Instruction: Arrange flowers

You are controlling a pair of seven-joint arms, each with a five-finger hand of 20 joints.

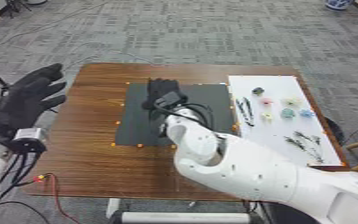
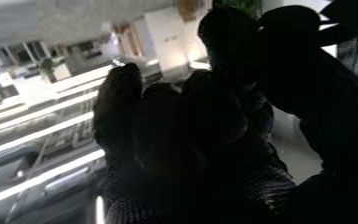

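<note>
Brown table, flowers on white sheet, beside right hand

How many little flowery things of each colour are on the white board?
Pink bloom: 1
Pale yellow blooms: 2
Blue or blue-green blooms: 2
Dark one, maybe a bloom: 1
Total: 6
</note>
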